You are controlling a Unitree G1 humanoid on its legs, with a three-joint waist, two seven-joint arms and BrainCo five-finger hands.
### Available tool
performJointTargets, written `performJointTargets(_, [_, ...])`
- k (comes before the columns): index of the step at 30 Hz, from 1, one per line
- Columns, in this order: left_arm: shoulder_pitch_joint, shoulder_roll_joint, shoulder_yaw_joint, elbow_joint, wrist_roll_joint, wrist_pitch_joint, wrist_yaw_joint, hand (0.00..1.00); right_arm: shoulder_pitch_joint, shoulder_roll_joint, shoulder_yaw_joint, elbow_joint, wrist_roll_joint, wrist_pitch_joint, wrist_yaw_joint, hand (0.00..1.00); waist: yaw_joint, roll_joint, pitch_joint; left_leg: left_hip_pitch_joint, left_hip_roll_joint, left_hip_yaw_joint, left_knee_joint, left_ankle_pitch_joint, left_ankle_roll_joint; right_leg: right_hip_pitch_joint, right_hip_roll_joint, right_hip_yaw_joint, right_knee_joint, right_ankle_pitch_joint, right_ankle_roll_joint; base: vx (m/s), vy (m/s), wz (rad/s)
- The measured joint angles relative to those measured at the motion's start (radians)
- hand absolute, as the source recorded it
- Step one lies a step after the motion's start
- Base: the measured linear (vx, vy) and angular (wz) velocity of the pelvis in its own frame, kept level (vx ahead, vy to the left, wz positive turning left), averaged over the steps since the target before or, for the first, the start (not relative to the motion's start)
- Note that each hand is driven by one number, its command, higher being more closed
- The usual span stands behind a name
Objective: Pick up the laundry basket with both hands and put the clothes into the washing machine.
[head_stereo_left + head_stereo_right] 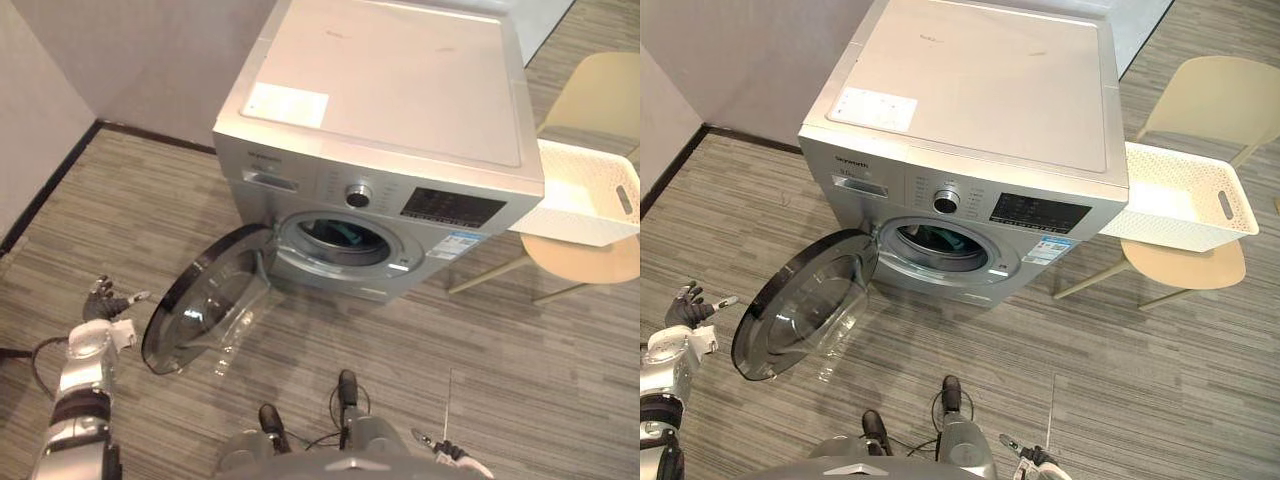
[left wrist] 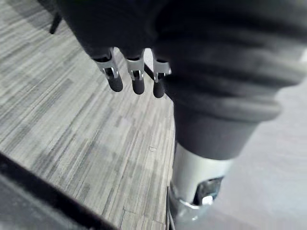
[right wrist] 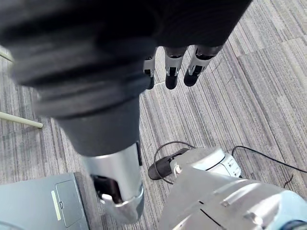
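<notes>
Left hand (image 1: 103, 298) hangs loose, empty, left of the open door (image 1: 200, 305) of the washing machine (image 1: 400, 90). Right hand (image 3: 171, 72) likewise; laundry basket (image 1: 585, 205) rests on chair (image 1: 600, 90), far right.

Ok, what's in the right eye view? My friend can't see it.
A silver washing machine stands with its round door swung open and something teal in the drum. A white laundry basket rests on a pale chair beside it, and the robot's left hand hangs open near the door.
</notes>
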Motion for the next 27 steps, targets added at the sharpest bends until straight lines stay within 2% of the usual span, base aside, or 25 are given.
performJointTargets(2, [0.022, -0.056, -0.002, -0.027, 0.028, 0.002, 0.02, 0.0, 0.009, 0.002, 0.002, 0.0, 0.0, 0.0, 0.0, 0.0, -0.004, 0.011, -0.002, 0.011, 0.0, -0.017, -0.002, 0.0, 0.0, 0.017, 0.0, -0.019, 0.0, -0.008, 0.001, 0.0, -0.027, 0.21])
performJointTargets(5, [0.061, -0.123, -0.012, -0.067, 0.111, 0.005, 0.065, 0.0, 0.011, 0.005, 0.009, -0.006, 0.0, -0.001, 0.0, 0.0, 0.002, 0.013, -0.003, 0.021, 0.0, -0.022, -0.011, 0.005, -0.004, 0.026, 0.004, -0.024, 0.0, -0.012, 0.001, -0.01, -0.031, 0.08])
performJointTargets(12, [0.083, -0.158, -0.041, -0.063, 0.22, 0.009, 0.093, 0.0, 0.019, 0.004, 0.009, -0.007, -0.001, 0.0, -0.002, 0.0, -0.001, 0.025, -0.017, 0.033, -0.001, -0.021, -0.018, 0.009, -0.005, 0.035, 0.004, -0.022, 0.0, -0.012, 0.001, -0.04, -0.018, 0.0])
performJointTargets(14, [0.081, -0.169, -0.051, -0.014, 0.26, 0.015, 0.092, 0.0, 0.019, 0.004, 0.004, 0.0, -0.002, 0.0, -0.004, 0.0, -0.007, 0.025, -0.02, 0.047, -0.003, -0.019, -0.029, 0.011, -0.004, 0.043, 0.004, -0.02, 0.0, -0.012, 0.001, -0.05, -0.011, -0.04])
performJointTargets(20, [0.063, -0.197, -0.061, 0.227, 0.268, 0.033, 0.083, 0.0, 0.017, 0.0, -0.034, 0.005, -0.015, 0.004, -0.005, 0.0, -0.025, 0.021, -0.024, 0.052, -0.002, 0.009, -0.037, 0.012, -0.005, 0.03, 0.006, 0.006, 0.0, -0.009, 0.004, -0.04, -0.015, -0.12])
performJointTargets(24, [0.048, -0.218, -0.098, 0.27, 0.247, 0.045, 0.077, 0.0, 0.014, 0.0, -0.04, 0.023, -0.039, 0.008, -0.006, 0.0, -0.031, 0.021, -0.024, 0.057, -0.004, 0.023, -0.043, 0.012, -0.005, 0.025, 0.007, 0.017, 0.0, -0.006, 0.004, -0.03, -0.015, -0.13])
performJointTargets(27, [0.046, -0.229, -0.183, 0.271, 0.221, 0.045, 0.066, 0.0, 0.004, 0.002, -0.044, 0.04, -0.039, 0.017, -0.006, 0.0, -0.03, 0.02, -0.024, 0.057, -0.007, 0.04, -0.048, 0.011, -0.004, 0.014, 0.007, 0.037, -0.001, 0.001, 0.006, -0.04, -0.004, -0.15])
